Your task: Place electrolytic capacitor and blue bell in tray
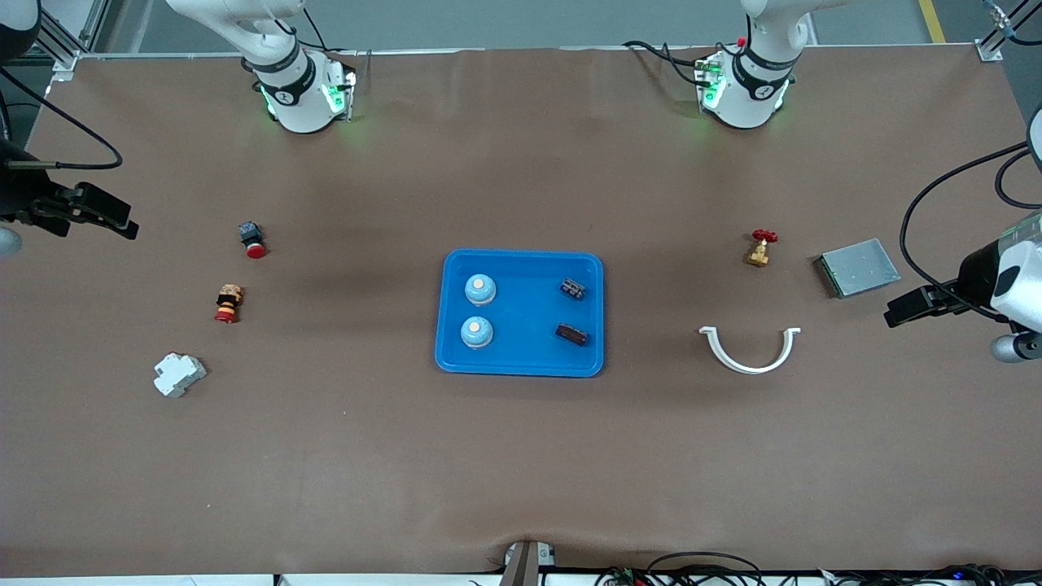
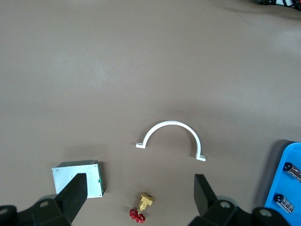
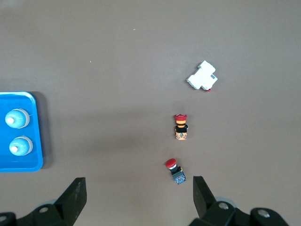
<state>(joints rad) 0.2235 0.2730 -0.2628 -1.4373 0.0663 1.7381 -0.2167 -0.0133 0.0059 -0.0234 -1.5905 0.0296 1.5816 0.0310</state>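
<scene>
The blue tray [image 1: 521, 365] sits in the middle of the brown surface [image 1: 521, 464]. Two blue bells [image 1: 479, 290] rest inside it, at the end toward the right arm. One bell is nearer the front camera [image 1: 477, 332] than the other. Two dark electrolytic capacitors [image 1: 572, 288] lie in the tray too, at the end toward the left arm, and one [image 1: 571, 334] is nearer the front camera.

The left end effector [image 2: 140, 197] waits up in the air at the left arm's end of the surface, with its fingers spread wide and nothing in them. In the left wrist view you can see a white curved clip [image 2: 171, 139], a small brass valve with a red handle [image 2: 140, 208] and a grey metal box [image 2: 80, 176] lying on the surface.

The right end effector [image 3: 137, 197] waits in the air at the right arm's end, and its fingers are spread wide and hold nothing. On the surface there are a white plastic block [image 3: 202, 76], a red and yellow push button [image 3: 181, 127] and a red button with a dark body [image 3: 175, 170], all well apart from the tray.
</scene>
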